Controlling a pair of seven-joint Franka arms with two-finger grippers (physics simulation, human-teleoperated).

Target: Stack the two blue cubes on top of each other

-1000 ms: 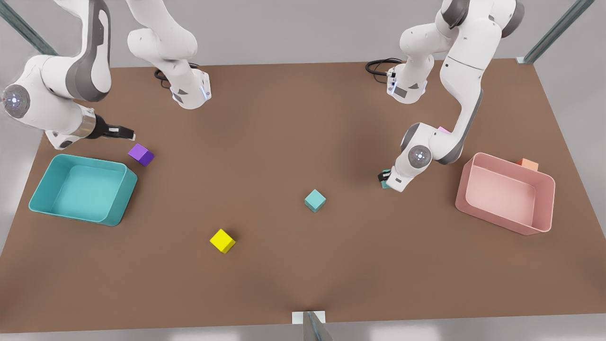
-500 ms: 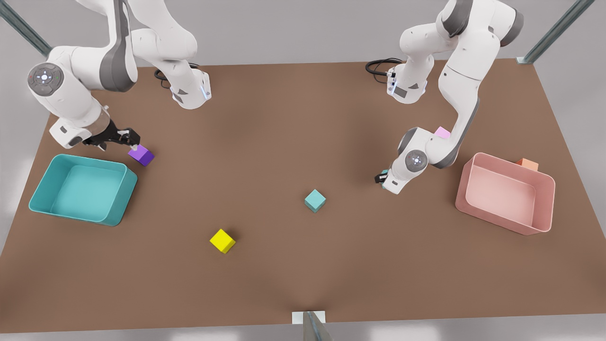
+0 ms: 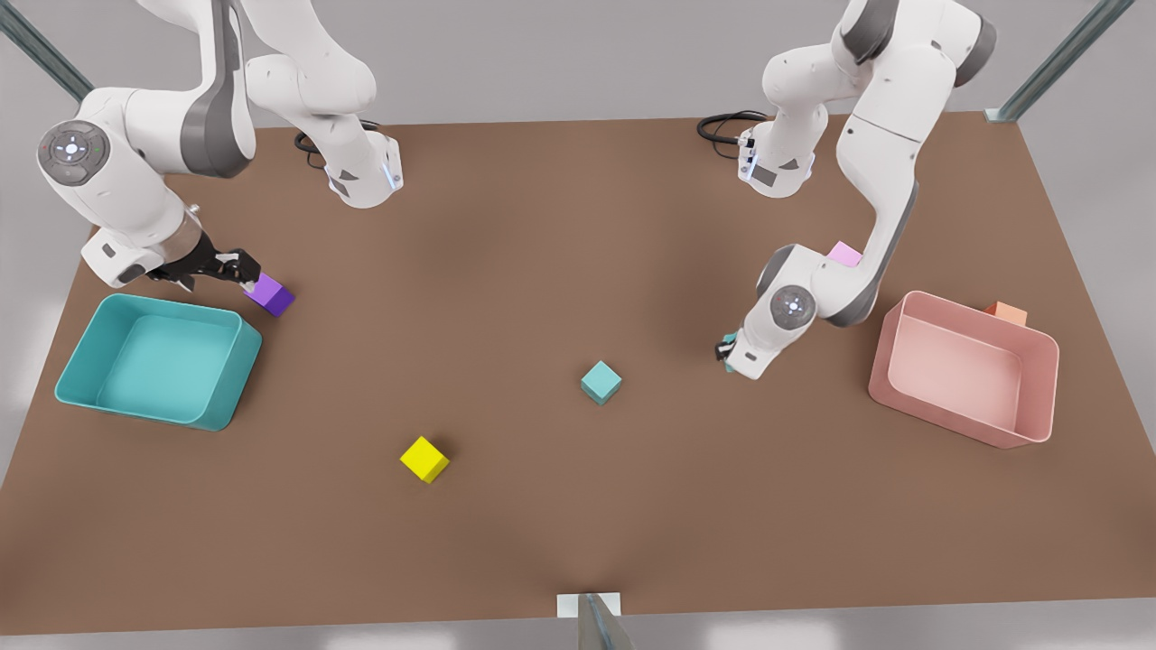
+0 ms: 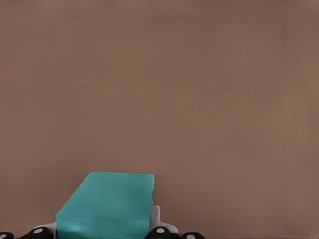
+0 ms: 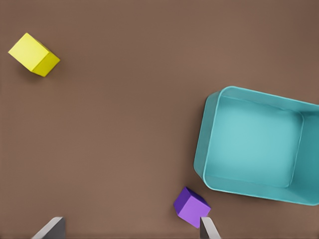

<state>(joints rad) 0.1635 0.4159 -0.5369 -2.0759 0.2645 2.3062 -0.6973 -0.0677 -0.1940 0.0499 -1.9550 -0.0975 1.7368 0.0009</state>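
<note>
While the left tool [image 3: 728,350] pinched one matte blue cube [image 4: 107,204] just above the brown desk [image 3: 578,226] toward its pink-tray [image 3: 964,370] end, the other blue cube [image 3: 601,382] sat near the desk's middle. The right tool [image 3: 237,267], fingers spread, hung beside the purple cube [image 3: 271,294] by the hollow teal tray [image 3: 153,361]; a yellow cube [image 3: 424,459] lay nearer the front edge.

A brown table [image 3: 506,271] carries everything. Toward the front view's left sits a teal tray [image 3: 212,411], open side up, with a purple cube [image 3: 273,295] just beside its far corner. A yellow cube [image 3: 424,459] lies alone nearer the front edge. On the front view's right stands a pink tray [image 3: 957,424], an orange cube [image 3: 1007,313] just behind it, and a pink cube [image 3: 845,254] farther back.
</note>
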